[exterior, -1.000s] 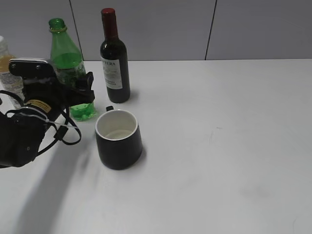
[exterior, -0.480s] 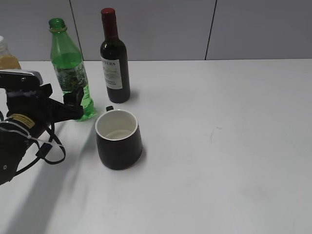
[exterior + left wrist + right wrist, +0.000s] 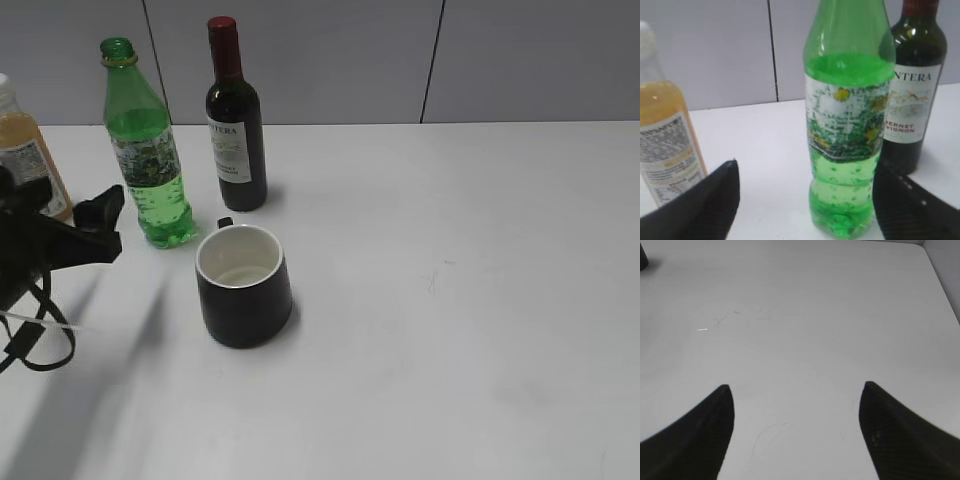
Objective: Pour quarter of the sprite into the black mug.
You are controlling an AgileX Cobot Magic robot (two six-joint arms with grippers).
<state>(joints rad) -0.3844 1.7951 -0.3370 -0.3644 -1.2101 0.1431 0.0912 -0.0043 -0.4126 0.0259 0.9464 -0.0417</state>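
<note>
The sprite [image 3: 148,150] stands upright and capped just behind and left of the black mug [image 3: 243,285], close enough for a short pour, while the left gripper [image 3: 80,235], jaws wide apart and empty, sits left of the mug facing the bottle.

A white surface [image 3: 480,300], faintly scuffed and scratched, fills most of the view. Behind it stands a grey panelled wall [image 3: 520,60] with thin dark vertical seams. Soft light casts diffuse shadows at left.
</note>
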